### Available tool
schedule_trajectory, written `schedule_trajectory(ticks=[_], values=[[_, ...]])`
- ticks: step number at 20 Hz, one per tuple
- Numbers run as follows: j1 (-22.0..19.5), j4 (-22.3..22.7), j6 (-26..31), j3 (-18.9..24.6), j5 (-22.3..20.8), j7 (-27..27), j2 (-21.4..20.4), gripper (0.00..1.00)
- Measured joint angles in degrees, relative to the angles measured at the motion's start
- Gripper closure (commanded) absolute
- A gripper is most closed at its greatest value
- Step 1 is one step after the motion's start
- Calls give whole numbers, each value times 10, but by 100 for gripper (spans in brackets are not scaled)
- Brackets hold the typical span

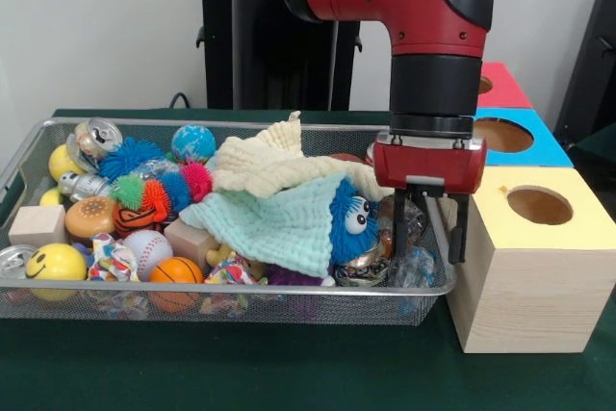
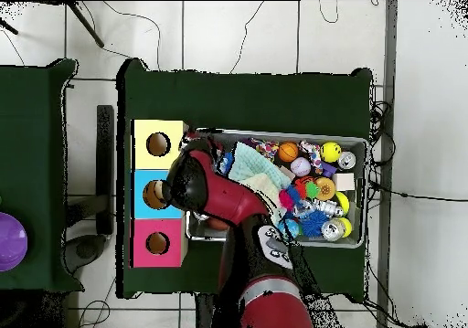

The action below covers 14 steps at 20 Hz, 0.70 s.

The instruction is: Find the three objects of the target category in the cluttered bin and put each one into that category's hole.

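Front view: the tool hangs released, its two black fingers spread and holding nothing, over the right end of the wire mesh bin, beside the yellow-topped wooden box with a round hole. A blue furry googly-eyed toy lies under a mint cloth.

Overhead view: the red arm covers the bin's left end; the tool seems hidden beneath it.
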Motion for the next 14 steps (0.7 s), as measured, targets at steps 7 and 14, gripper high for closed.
schedule_trajectory(ticks=[7,14], values=[[-4,0,0,7,-1,0,26,0],[-27,-1,-2,25,-18,0,35,0]])
